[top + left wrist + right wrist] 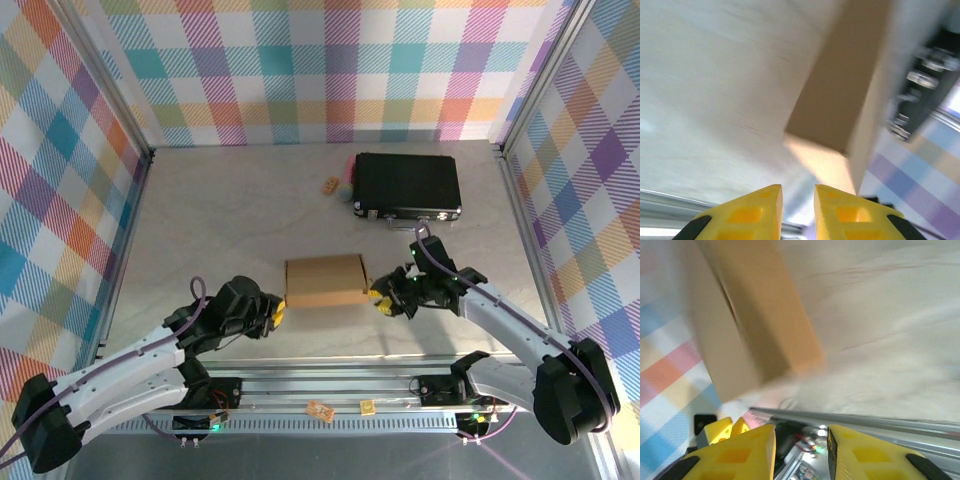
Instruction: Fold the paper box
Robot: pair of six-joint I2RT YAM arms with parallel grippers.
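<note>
Both ends of the long axis of the brown corrugated cardboard paper box (325, 280) are covered: left gripper (277, 316) just beside its near-left corner, narrowly parted, empty; right gripper (381, 302) just beside its near-right corner, slightly wider, empty.

Clearances, all reckoned from the box (325, 280):
- Left: my left gripper (277, 315) sits just beside the near-left corner. Past it I have bare table (220, 220) out to the wall (60, 200).
- Right: my right gripper (380, 300) crowds the right end.
- Behind: a free strip, then the black case (407, 186) far right, with a small tan piece (331, 185) beside it.
- Front: a narrow strip, then the rail (330, 378).
- Top: uncovered.
</note>
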